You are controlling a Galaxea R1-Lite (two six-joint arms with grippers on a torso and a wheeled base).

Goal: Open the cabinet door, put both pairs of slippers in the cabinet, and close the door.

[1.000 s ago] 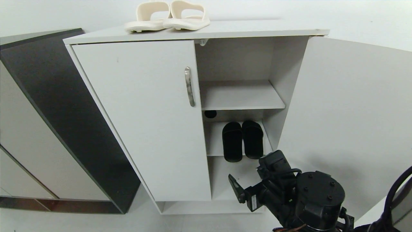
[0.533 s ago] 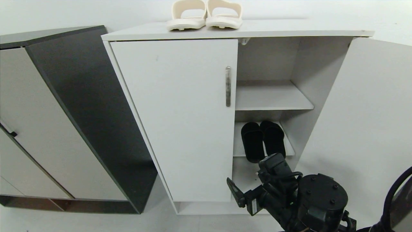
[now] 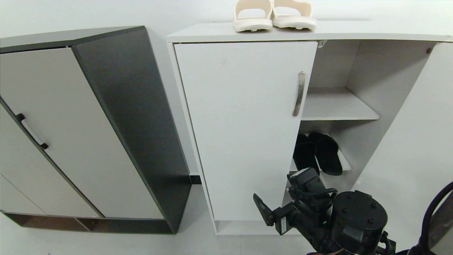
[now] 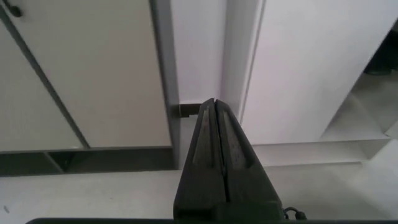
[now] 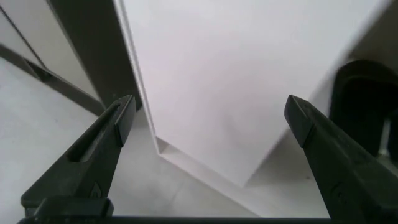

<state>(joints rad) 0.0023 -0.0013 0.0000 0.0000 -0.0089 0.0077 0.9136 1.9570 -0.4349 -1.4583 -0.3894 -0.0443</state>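
The white cabinet (image 3: pixel 247 124) has its left door shut, with a metal handle (image 3: pixel 299 94), and its right door (image 3: pixel 417 159) swung wide open. A cream pair of slippers (image 3: pixel 274 16) lies on the cabinet top. A black pair of slippers (image 3: pixel 318 154) rests on the lower shelf inside, partly hidden by the shut door. My right gripper (image 3: pixel 272 212) (image 5: pixel 209 106) hangs low in front of the shut door's bottom corner, open and holding nothing. My left gripper (image 4: pixel 214 104) is shut on nothing, pointing at the gap between the two cabinets near the floor.
A grey and dark cabinet (image 3: pixel 88 124) with a black handle (image 3: pixel 32 131) stands close to the left of the white one. The upper shelf (image 3: pixel 336 106) holds nothing. Pale floor (image 3: pixel 106 244) runs in front of both cabinets.
The head camera has swung left, so both cabinets sit further right in the picture. The right gripper keeps the same open pose low in the view.
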